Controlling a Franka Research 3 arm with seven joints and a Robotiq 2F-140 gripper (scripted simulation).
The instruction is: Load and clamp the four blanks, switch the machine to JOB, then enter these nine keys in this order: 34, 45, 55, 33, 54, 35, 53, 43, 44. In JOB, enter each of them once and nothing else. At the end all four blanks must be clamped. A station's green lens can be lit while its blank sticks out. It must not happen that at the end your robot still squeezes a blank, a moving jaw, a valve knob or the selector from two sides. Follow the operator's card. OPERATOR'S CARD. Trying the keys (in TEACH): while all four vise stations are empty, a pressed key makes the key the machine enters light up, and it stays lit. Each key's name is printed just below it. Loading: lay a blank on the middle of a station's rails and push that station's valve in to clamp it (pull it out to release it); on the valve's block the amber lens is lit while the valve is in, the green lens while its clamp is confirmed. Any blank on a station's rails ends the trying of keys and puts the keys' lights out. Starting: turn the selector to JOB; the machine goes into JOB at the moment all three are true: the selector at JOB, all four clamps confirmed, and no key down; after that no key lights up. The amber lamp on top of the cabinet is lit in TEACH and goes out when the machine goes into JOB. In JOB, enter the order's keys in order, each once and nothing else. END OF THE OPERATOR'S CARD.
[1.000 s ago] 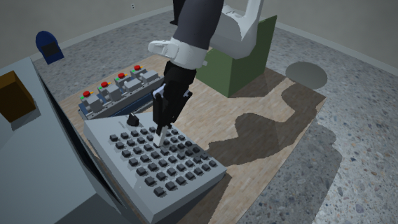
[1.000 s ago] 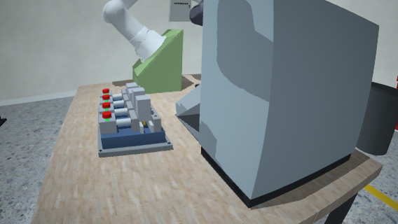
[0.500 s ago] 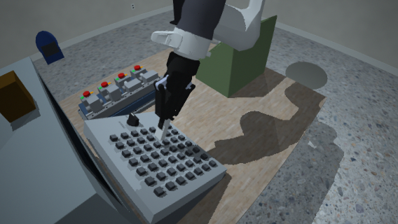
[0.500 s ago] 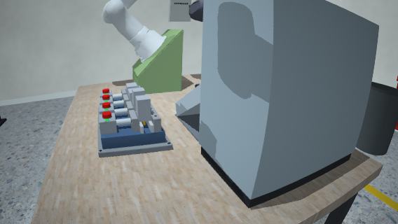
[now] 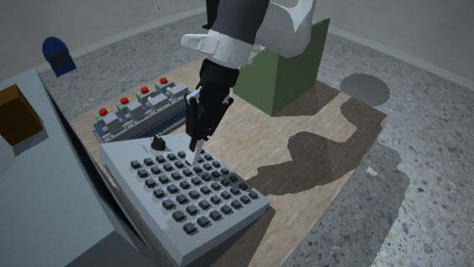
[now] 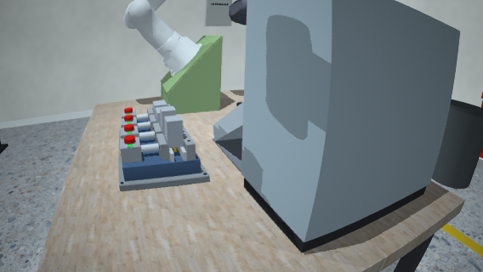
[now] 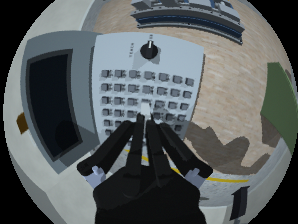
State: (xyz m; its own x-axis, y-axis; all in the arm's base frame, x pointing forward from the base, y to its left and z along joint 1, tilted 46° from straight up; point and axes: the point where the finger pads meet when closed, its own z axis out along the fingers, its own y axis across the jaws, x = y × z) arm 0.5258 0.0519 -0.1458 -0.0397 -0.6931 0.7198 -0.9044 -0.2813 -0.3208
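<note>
Pale wood grain covers the bench (image 5: 250,142) (image 6: 106,221) (image 7: 225,90); on it, the key panel (image 5: 121,152) (image 6: 230,121) (image 7: 115,55) sits lower left of centre in the top view. My pincer (image 5: 193,159) (image 7: 144,108) is narrow, fingertips together, gripping nothing. It points steeply down amid the keys, directly at my next press, I judge; contact I cannot tell. My arm (image 5: 231,47) (image 6: 155,30) reaches from above.

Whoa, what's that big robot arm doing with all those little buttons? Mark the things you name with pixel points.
The robot is holding its end effector (image 5: 195,156) (image 7: 144,108), fingers shut, down at the key panel (image 5: 167,227) (image 7: 195,55), so it seems to be typing in its order. Whether a key is pressed right now, I cannot tell. The black selector (image 5: 158,143) (image 7: 149,51) is turned away from TEACH. Behind the panel, blanks sit in the vise row (image 5: 142,131) (image 6: 161,170) (image 7: 190,26), with green lenses lit beside the red knobs.
</note>
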